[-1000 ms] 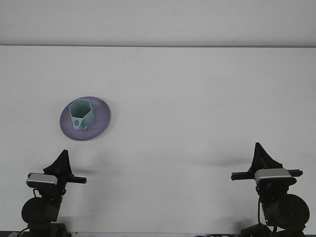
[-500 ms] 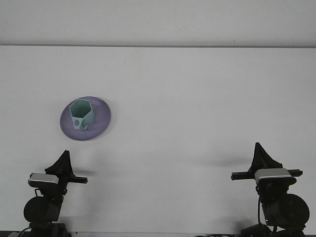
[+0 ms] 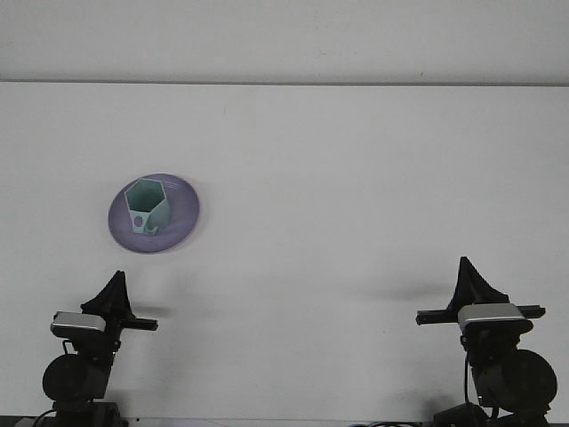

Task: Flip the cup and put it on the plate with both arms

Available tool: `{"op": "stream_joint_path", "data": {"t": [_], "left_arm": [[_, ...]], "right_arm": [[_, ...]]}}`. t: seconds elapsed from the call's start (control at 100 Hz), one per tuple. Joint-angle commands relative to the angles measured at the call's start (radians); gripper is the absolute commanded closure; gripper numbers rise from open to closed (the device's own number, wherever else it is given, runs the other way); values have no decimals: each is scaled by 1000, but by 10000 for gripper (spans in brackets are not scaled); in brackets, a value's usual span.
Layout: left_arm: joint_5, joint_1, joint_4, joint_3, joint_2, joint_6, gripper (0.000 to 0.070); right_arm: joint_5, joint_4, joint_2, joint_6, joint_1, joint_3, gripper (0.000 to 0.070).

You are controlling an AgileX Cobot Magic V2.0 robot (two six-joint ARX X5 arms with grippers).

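Cup (image 3: 145, 206) upright on the plate (image 3: 182, 218), both my arms pulled back to the near edge of the bench (image 3: 356, 178).

The pale green, six-sided cup stands mouth-up on the purple plate, left of the bench's middle and well clear of every edge. My left end effector (image 3: 114, 289) sits low at the near left, below the plate with bare bench between us; my right end effector (image 3: 467, 283) sits low at the near right, well apart from cup and plate. Each shows only as a dark tapered shape seen end-on, so I cannot tell whether either is released or clenched; neither touches anything. The whole centre and right of the bench lies open, back to its far edge at the wall (image 3: 284, 40).
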Motion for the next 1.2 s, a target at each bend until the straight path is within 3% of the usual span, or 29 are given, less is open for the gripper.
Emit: {"op": "stream_joint_path", "data": {"t": [0.0, 0.12, 0.29, 0.41, 0.65, 0.76, 1.19], "left_arm": [[1, 2, 9, -19, -1, -8, 686], [1, 2, 9, -19, -1, -8, 686], [1, 2, 9, -19, -1, -8, 686], [1, 2, 9, -19, -1, -8, 685], [1, 2, 9, -19, -1, -8, 685], [1, 2, 10, -19, -1, -8, 686], [1, 2, 9, -19, -1, -8, 685]], "right_arm": [[31, 21, -2, -84, -3, 9, 700], [21, 52, -32, -126, -43, -53, 700], [-183, 165, -151, -160, -181, -278, 700], [-263, 203, -220, -148, -243, -397, 700], [-269, 226, -248, -134, -272, -492, 700], [-308, 206, -248, -137, -272, -491, 700], [-307, 241, -248, -134, -272, -491, 700]]}}
